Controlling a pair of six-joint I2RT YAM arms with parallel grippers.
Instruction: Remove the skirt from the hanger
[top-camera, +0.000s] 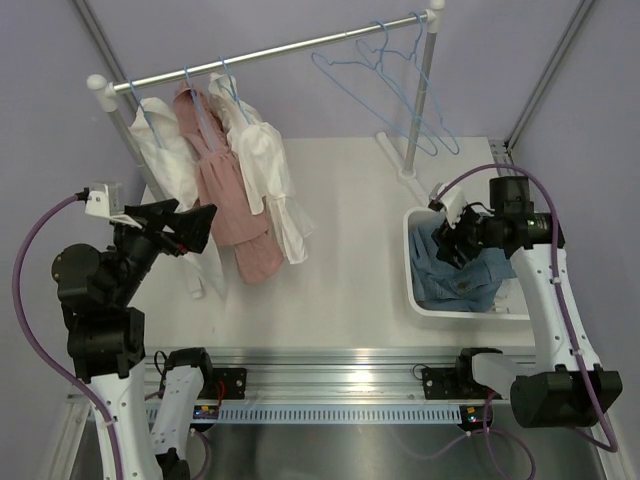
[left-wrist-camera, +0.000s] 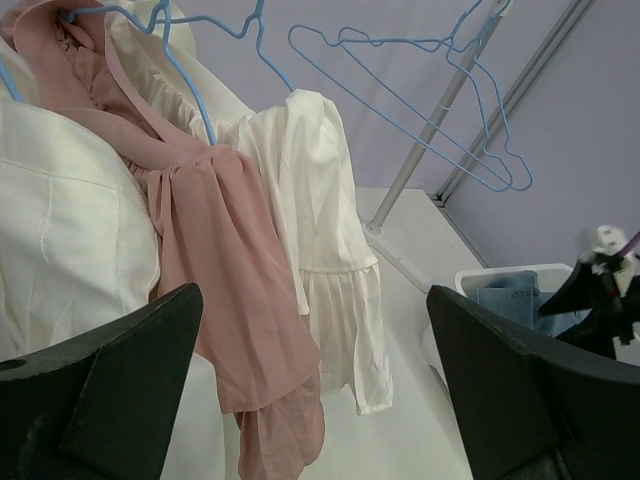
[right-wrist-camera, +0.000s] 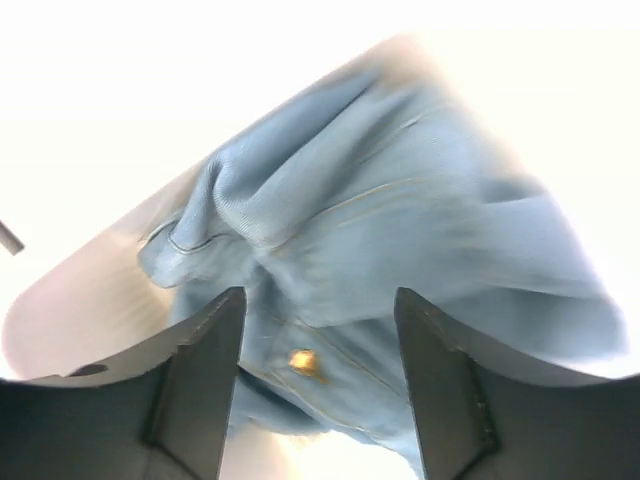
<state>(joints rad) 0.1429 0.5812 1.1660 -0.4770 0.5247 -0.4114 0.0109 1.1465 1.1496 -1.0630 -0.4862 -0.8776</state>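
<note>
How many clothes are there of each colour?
White clothes: 2
Pink dress: 1
Blue skirt, in the bin: 1
Total: 4

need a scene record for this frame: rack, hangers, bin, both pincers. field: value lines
rack: rail across the back of the table
hung garments: pink garment between two white garments, on blue hangers at the rail's left end
empty hangers: two, blue, at the rail's right end
bin: white, on the right of the table
denim skirt: crumpled inside the bin, on no hanger
left pincer: open, empty, beside the hung garments
right pincer: open, above the skirt
</note>
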